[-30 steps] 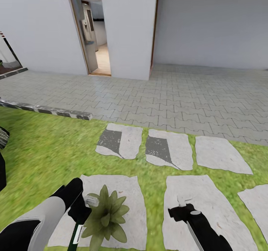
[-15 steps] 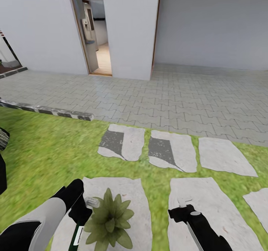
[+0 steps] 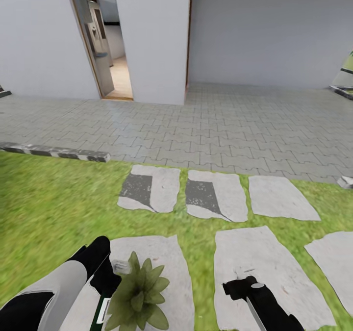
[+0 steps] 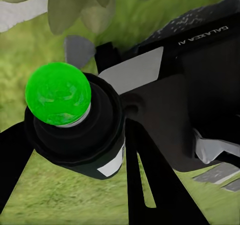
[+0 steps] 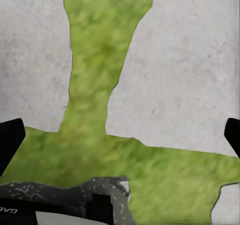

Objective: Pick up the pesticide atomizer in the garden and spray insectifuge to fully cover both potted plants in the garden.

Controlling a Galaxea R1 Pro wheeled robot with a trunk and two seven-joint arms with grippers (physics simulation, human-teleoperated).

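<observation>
Green lawn and pale slabs: the whole head view is seen to have slid sideways against half a second ago, the doorway (image 3: 100, 41) and stepping stones (image 3: 215, 193) now lying further toward the robot's left; this is read as a turn of the camera or base, not a move of the things.
Arms against the view: both arms are found at almost the same places in the frame as before, so they are judged to have been carried round with the body.
Left gripper (image 3: 109, 278): pinched round the pesticide atomizer (image 3: 104, 307), whose dark-green body and white label patch hang below the fingers and whose bright-green top shows in the left wrist view.
Atomizer in the left wrist view: the bottle (image 4: 75, 130) is seen end-on, clamped between the dark fingers.
Potted plant (image 3: 137, 296): an olive rosette set on a stone slab (image 3: 166, 267), just beside the left gripper; its pot is hidden under the leaves, so any contents cannot be told.
Second plant: none can be made out.
Right gripper (image 3: 239, 286): spread wide over grass and stone, with nothing held.
Meaning for the task: pick-up is judged done; spraying of the near plant seems in hand, though no mist can be made out.
</observation>
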